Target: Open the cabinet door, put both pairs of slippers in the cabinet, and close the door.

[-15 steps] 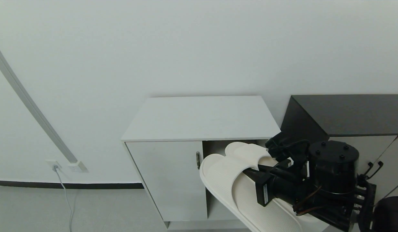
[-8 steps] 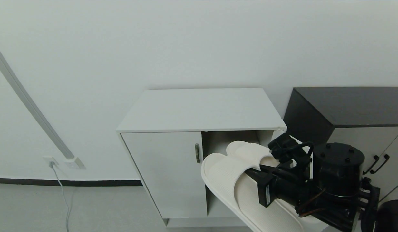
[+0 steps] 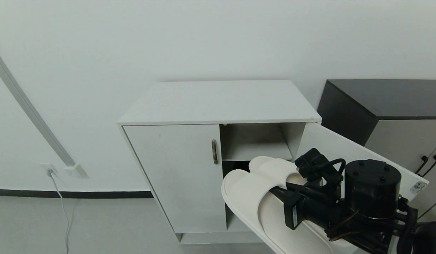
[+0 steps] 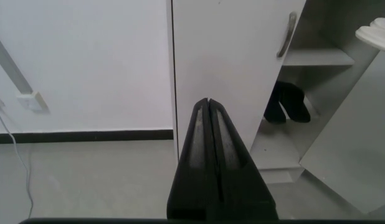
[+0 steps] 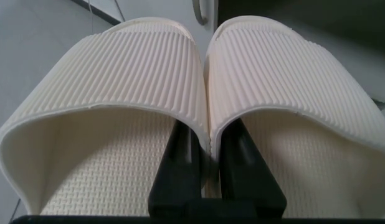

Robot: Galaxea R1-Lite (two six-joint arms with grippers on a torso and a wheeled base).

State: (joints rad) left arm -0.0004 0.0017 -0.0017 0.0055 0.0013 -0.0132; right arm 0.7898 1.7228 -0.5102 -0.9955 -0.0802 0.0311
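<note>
A pair of cream ribbed slippers [image 3: 249,190] hangs in front of the white cabinet [image 3: 221,102], toes toward its opening. My right gripper [image 3: 278,189] is shut on the two inner strap edges, pinching both slippers [image 5: 136,74] together between its black fingers [image 5: 180,162]. The cabinet's right door [image 3: 345,148] stands open beside my right arm; the left door [image 3: 175,176] is closed. A dark pair of slippers [image 4: 287,102] lies on the lower level under the inner shelf [image 4: 317,57]. My left gripper [image 4: 209,118] is shut on nothing, low in front of the closed door.
A black-topped cabinet [image 3: 380,95] stands to the right of the open door. A wall socket with a cable [image 3: 50,171] and a slanted cable duct [image 3: 27,106] are on the left. Bare grey floor [image 3: 80,225] lies before the white cabinet.
The head camera has shifted: the cabinet sits higher in the picture, and its inner shelf and open door show more. The right gripper still holds the cream slippers the same way.
</note>
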